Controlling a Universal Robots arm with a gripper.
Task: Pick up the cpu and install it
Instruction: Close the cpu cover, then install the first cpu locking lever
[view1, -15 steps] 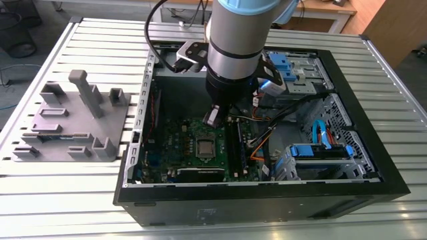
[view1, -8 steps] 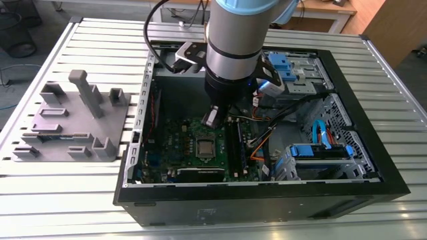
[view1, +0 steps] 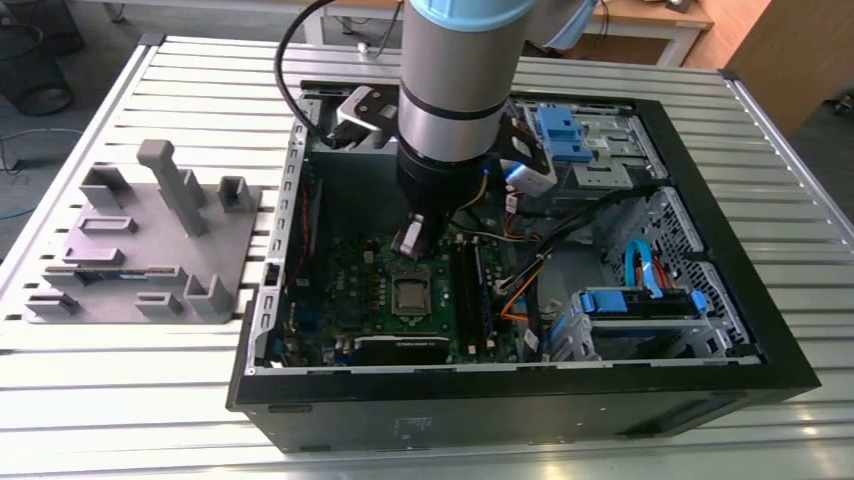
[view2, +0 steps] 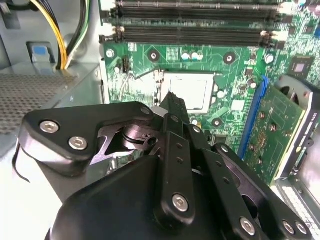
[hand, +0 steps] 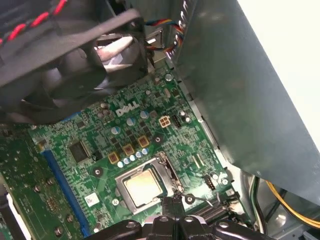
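- We judge the install step nearly done: the cpu lies flat inside the socket frame on the green motherboard, its shiny metal top showing in both wrist views.
- Our gripper hangs just above the socket's edge, fingers drawn together to a narrow tip with nothing between them; in the exterior view it stands above the board inside the open computer case.
- The socket's retention lever looks unlatched beside the frame, so we judge the chip placed but not yet clamped.
- Room is tight: the case fan and a grey metal wall flank the board, and the memory slots and an upright expansion card sit near the socket.
- Clear space lies straight upward through the case's open side.
- The grey studded tray rests on the slatted table, right beside the case.
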